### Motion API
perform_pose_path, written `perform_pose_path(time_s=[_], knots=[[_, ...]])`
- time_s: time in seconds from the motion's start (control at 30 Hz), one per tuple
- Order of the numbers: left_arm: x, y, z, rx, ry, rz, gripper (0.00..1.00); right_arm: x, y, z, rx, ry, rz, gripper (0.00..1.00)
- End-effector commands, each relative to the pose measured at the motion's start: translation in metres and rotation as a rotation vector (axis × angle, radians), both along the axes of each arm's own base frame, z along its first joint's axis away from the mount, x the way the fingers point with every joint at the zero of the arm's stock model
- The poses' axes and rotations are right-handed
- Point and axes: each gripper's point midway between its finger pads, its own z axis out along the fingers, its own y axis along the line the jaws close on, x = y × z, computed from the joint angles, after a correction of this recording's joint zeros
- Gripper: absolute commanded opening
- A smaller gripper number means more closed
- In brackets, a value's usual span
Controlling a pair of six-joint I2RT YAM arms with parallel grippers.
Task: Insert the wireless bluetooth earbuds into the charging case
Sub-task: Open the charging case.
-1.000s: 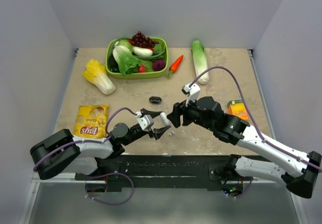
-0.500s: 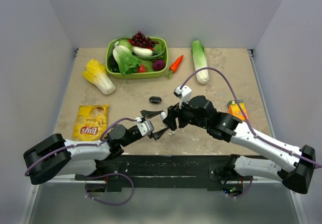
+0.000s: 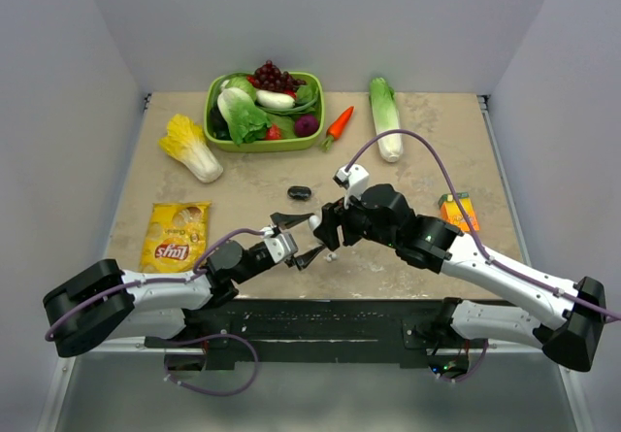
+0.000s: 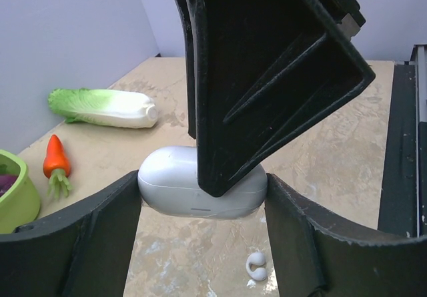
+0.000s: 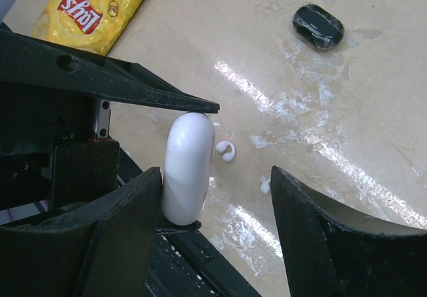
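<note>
The white oval charging case [image 4: 167, 185] is held above the table between the fingers of my left gripper [image 4: 202, 191], closed and standing on edge in the right wrist view [image 5: 188, 167]. My right gripper [image 5: 217, 177] is open around it. One of its fingers [image 4: 267, 77] lies against the case's side, and the other stands well apart. Two tiny white earbuds lie on the table below: one [image 5: 225, 151] just beside the case, the other [image 5: 265, 187] a little to the right. One bud shows in the left wrist view [image 4: 256, 266]. In the top view both grippers [image 3: 310, 236] meet near the table's front middle.
A small black oval object [image 3: 299, 192] lies just behind the grippers. A Lay's bag [image 3: 177, 233] is at the left and an orange carton [image 3: 456, 209] at the right. A green basket of vegetables [image 3: 221, 136], a carrot [image 3: 338, 124] and two cabbages [image 3: 385, 116] [image 3: 191, 146] lie at the back.
My right arm has moved left and brought its open gripper around the case in my left gripper. My left gripper shifted slightly. Over the last half second almost nothing moved.
</note>
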Motion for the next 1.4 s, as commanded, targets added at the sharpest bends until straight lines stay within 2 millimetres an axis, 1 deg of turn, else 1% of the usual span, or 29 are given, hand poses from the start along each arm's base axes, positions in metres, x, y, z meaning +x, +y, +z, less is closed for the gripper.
perform_pose_path(time_s=[0.0, 0.13, 0.37, 0.7, 0.83, 0.97, 1.0, 1.03, 1.07, 1.13, 1.17, 1.23, 1.3, 1.37], knots=[[-0.003, 0.002, 0.026, -0.068, -0.068, 0.002, 0.00, 0.010, -0.004, 0.009, 0.007, -0.038, -0.053, 0.67], [-0.003, 0.003, 0.027, -0.070, -0.071, 0.007, 0.00, 0.011, -0.008, 0.006, 0.000, -0.039, -0.072, 0.68], [-0.002, 0.005, 0.026, -0.067, -0.068, 0.016, 0.00, 0.014, -0.016, 0.012, 0.005, -0.054, -0.109, 0.68], [-0.002, 0.005, 0.025, -0.063, -0.065, 0.022, 0.00, 0.019, -0.026, 0.014, -0.006, -0.064, -0.148, 0.68], [-0.002, 0.006, 0.025, -0.064, -0.064, 0.024, 0.00, 0.023, -0.031, 0.019, 0.000, -0.078, -0.177, 0.68], [-0.002, 0.006, 0.024, -0.062, -0.061, 0.026, 0.00, 0.023, -0.035, 0.031, 0.031, -0.098, -0.188, 0.67], [-0.002, 0.006, 0.024, -0.063, -0.059, 0.028, 0.00, 0.021, -0.032, 0.040, 0.066, -0.112, -0.171, 0.67], [-0.001, 0.006, 0.023, -0.059, -0.056, 0.031, 0.00, 0.018, -0.030, 0.042, 0.092, -0.112, -0.157, 0.67], [0.000, 0.006, 0.023, -0.060, -0.055, 0.034, 0.00, 0.012, -0.027, 0.052, 0.138, -0.121, -0.121, 0.67], [0.000, 0.006, 0.022, -0.058, -0.053, 0.037, 0.00, 0.009, -0.022, 0.063, 0.188, -0.136, -0.095, 0.66], [0.000, 0.006, 0.023, -0.060, -0.051, 0.039, 0.00, 0.004, -0.016, 0.063, 0.197, -0.124, -0.057, 0.66], [0.001, 0.006, 0.023, -0.062, -0.052, 0.042, 0.00, 0.003, -0.007, 0.058, 0.186, -0.100, -0.024, 0.65], [0.002, 0.005, 0.022, -0.059, -0.047, 0.043, 0.00, -0.001, 0.000, 0.049, 0.179, -0.068, 0.011, 0.64], [0.001, 0.004, 0.024, -0.064, -0.048, 0.040, 0.00, 0.001, 0.002, 0.042, 0.170, -0.052, 0.006, 0.63]])
